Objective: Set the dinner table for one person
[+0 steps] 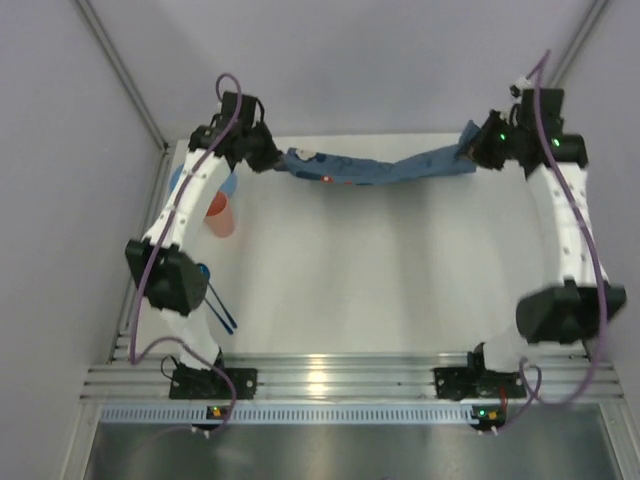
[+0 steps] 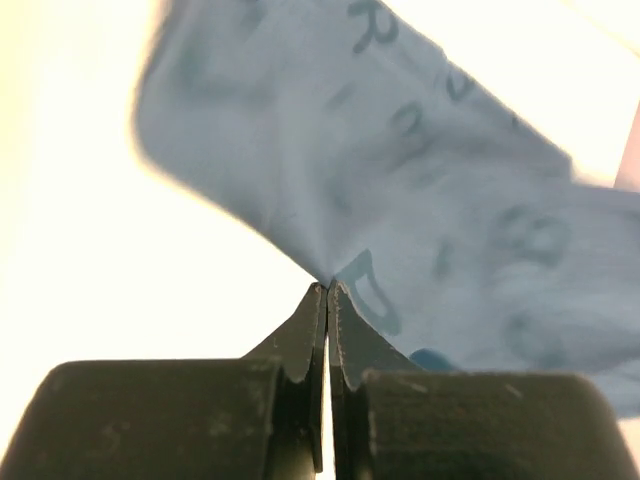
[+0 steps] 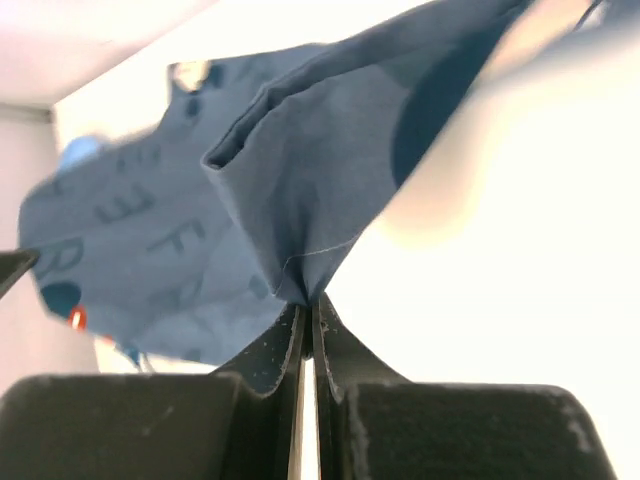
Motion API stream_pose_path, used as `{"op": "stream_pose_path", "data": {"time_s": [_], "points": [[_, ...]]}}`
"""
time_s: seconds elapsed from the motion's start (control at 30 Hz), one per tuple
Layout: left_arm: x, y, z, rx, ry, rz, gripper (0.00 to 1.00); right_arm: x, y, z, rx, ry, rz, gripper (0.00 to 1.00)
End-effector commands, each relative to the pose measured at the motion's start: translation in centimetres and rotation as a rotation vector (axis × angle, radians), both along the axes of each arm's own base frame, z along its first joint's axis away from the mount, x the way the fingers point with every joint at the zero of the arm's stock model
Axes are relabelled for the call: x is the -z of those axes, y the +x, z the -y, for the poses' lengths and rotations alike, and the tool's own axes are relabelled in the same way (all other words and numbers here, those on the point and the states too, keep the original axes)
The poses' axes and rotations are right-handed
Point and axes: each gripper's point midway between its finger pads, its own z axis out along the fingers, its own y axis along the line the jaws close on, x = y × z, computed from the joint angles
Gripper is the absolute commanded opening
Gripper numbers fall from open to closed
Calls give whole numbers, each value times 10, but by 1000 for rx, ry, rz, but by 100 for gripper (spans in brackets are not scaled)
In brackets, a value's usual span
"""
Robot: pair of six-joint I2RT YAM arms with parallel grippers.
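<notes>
From above, we see the dinner table [image 1: 380,290] spread white beyond the silver rail [image 1: 330,378]. The blue lettered cloth [image 1: 380,168] is strung over the side farthest from that rail and sags in its middle. The left gripper [image 1: 268,158] is clamped on one end of it and the right gripper [image 1: 470,152] on the other. An orange cup [image 1: 220,215] stands between the cloth's left end and the rail. In the left wrist view, the fingers [image 2: 305,335] meet tight on a thin pinch of cloth. In the right wrist view, the fingers [image 3: 275,345] press together on a folded corner. We judge both holds shallow, so a hard pull from either arm could slip the fabric free. If the arms come toward the rail unevenly, the cloth could land skewed or bunched. Its left end could also sweep the cup and tip it.
</notes>
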Motion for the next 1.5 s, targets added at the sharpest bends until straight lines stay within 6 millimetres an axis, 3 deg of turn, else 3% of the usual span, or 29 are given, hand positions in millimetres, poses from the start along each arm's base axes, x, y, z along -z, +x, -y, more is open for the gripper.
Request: {"op": "stream_pose_path", "data": {"time_s": [0.0,0.03,0.1,0.13,0.17,0.2,0.23,0.27,0.33,0.4,0.43,0.53,0.8,0.87,0.9,0.93,1.0,1.03,1.07,1.1,1.13,1.2,1.27,1.4,1.43,1.47], "points": [[-41,-56,-22,9,24,123,0,-28,-63,1,18,-20,114,0],[-33,-68,-25,24,37,105,0,1,-88,0,15,-24,51,0],[-2,-97,-29,54,49,44,0,40,-114,2,22,-32,-45,0],[14,-107,-28,74,44,11,0,79,-136,1,21,-31,-139,0],[44,-126,-32,80,54,-62,0,98,-147,0,19,-28,-187,0],[58,-136,-32,88,53,-97,0,115,-155,1,23,-28,-225,0],[72,-145,-32,95,54,-130,0,149,-174,1,28,-28,-313,0],[99,-162,-34,99,64,-200,0,162,-177,-1,22,-20,-326,0],[131,-186,-39,106,90,-303,0,200,-200,-1,29,-20,-430,0],[155,-207,-44,113,117,-404,0,223,-213,5,49,-47,-481,0],[157,-209,-44,117,118,-418,0,227,-216,5,50,-47,-492,0],[167,-228,-44,131,113,-473,0,230,-218,13,81,-87,-493,0],[171,-245,-49,129,126,-494,0,226,-220,8,60,-66,-530,0],[163,-249,-48,150,118,-509,15,222,-231,5,32,-58,-571,4],[157,-250,-47,158,114,-503,36,219,-237,5,18,-62,-590,10],[143,-244,-45,171,112,-468,48,210,-239,5,11,-65,-581,30],[118,-250,-49,176,124,-448,65,197,-265,5,-16,-79,-643,55],[98,-243,-48,180,118,-399,86,177,-265,6,-20,-93,-589,67],[88,-243,-48,185,115,-378,91,167,-281,11,-14,-119,-624,90],[75,-244,-48,185,106,-352,92,157,-283,14,-14,-138,-605,95],[62,-240,-46,175,92,-316,93,135,-278,15,-3,-148,-532,96],[49,-233,-46,151,83,-267,93,116,-275,15,15,-142,-485,98],[44,-221,-49,107,94,-230,93,101,-252,11,27,-109,-392,98],[53,-180,-75,-70,153,-224,91,117,-207,0,21,-31,-385,96],[44,-166,-79,-114,131,-212,91,125,-194,-1,13,-28,-431,96],[52,-151,-88,-150,130,-234,90,127,-183,-1,7,-30,-429,96]]}}
